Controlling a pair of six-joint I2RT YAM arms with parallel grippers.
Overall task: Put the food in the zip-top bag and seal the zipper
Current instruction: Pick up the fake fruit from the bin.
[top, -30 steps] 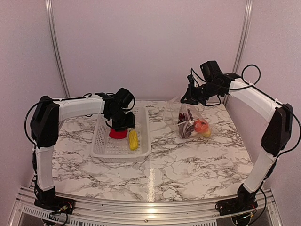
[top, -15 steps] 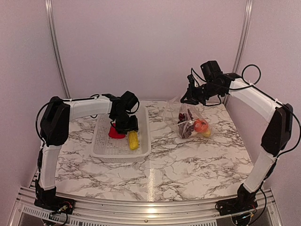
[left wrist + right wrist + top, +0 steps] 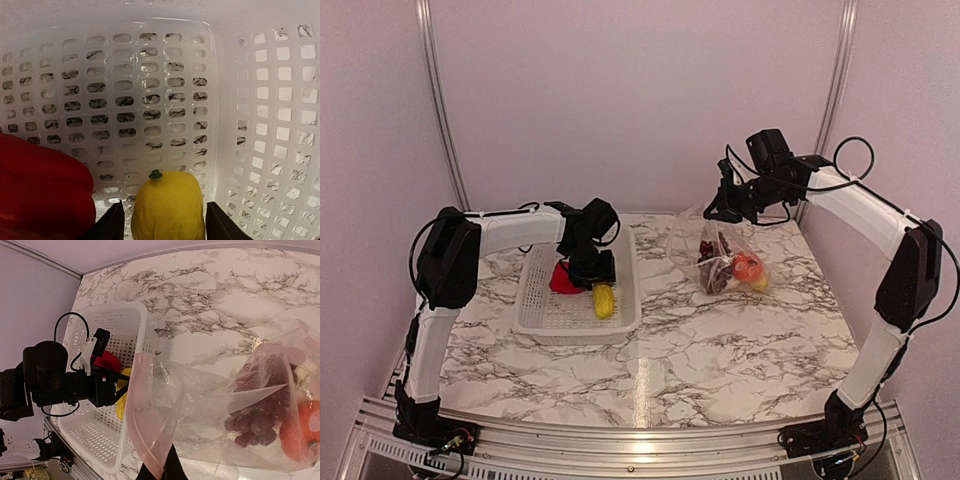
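Note:
A yellow corn-like piece (image 3: 604, 298) and a red bell pepper (image 3: 563, 279) lie in the white perforated basket (image 3: 545, 320). My left gripper (image 3: 595, 275) is down in the basket, open. In the left wrist view its jaws stand either side of the yellow piece (image 3: 168, 207), with the pepper (image 3: 42, 192) to the left. My right gripper (image 3: 713, 212) is shut on the mouth edge of the zip-top bag (image 3: 715, 245) and holds it up. The pale zipper (image 3: 140, 420) curves above the fingers. Grapes (image 3: 255, 420), an orange fruit (image 3: 300, 435) and a yellow piece (image 3: 760, 283) are inside. I cannot make out the cauliflower.
The basket stands at the left of the marble table, its right wall (image 3: 270, 125) close beside the yellow piece. The bag's filled end rests on the table at the right. Aluminium posts (image 3: 438, 100) stand at the back corners.
My left gripper has moved down inside the basket, to around the yellow piece. The right arm and the bag have not moved.

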